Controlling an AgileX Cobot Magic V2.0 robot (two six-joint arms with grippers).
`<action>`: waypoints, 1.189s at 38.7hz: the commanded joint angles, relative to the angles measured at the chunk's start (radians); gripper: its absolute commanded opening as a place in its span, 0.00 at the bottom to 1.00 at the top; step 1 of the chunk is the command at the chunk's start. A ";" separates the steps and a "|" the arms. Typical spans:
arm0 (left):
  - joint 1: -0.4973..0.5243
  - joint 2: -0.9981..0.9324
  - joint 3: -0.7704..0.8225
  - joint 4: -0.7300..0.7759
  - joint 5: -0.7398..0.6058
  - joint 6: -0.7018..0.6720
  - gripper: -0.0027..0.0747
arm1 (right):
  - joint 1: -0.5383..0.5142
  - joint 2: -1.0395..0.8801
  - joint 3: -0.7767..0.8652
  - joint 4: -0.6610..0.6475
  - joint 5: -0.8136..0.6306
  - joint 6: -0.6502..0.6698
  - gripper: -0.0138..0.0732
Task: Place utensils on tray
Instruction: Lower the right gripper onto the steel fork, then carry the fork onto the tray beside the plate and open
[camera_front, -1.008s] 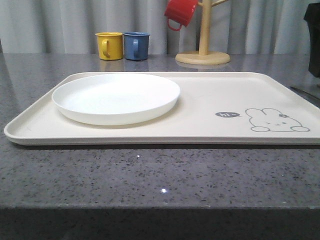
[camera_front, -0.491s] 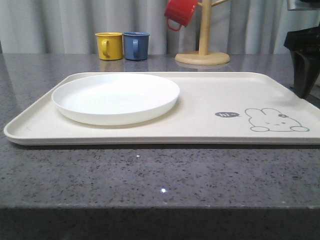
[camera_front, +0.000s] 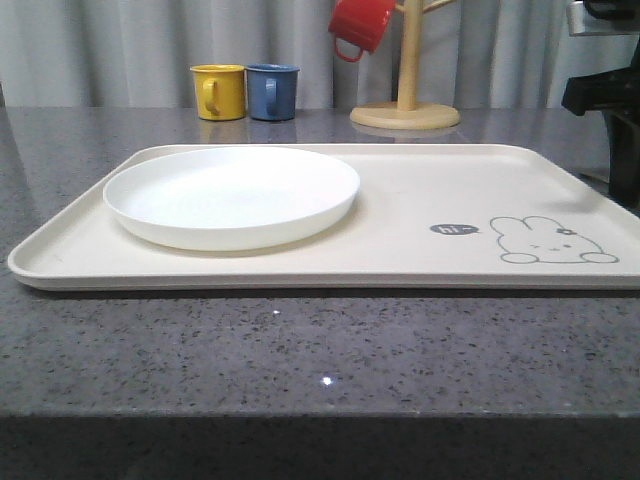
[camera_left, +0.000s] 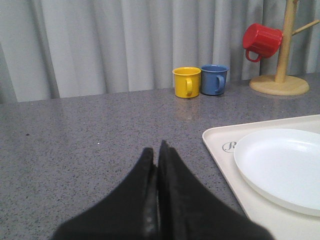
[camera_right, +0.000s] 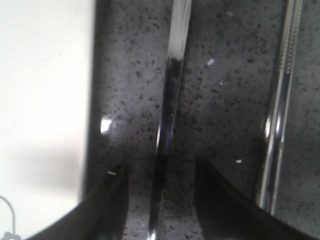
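My left fingers (camera_left: 156, 165) are pressed together over the grey surface (camera_left: 90, 130). The white plate (camera_front: 232, 195) sits on the tray (camera_front: 420, 215). My right fingers (camera_right: 159, 200) are apart around a metal utensil (camera_right: 167, 115) beside the tray.

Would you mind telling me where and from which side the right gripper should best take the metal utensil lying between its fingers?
Probably from straight above, on the utensil's thin straight shaft. It lies flat on the counter beside the tray, and the open right gripper already straddles it, one finger on each side. Closing across the narrow width suits so slim a shape. A second utensil lies apart, outside the fingers.
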 joint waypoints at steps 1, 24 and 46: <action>0.003 0.007 -0.026 -0.010 -0.085 -0.012 0.01 | 0.000 -0.034 -0.025 0.000 -0.015 -0.003 0.53; 0.003 0.007 -0.026 -0.010 -0.085 -0.012 0.01 | 0.000 -0.016 -0.026 0.006 0.000 -0.003 0.10; 0.003 0.007 -0.026 -0.010 -0.085 -0.012 0.01 | 0.074 -0.106 -0.162 0.008 0.145 0.125 0.10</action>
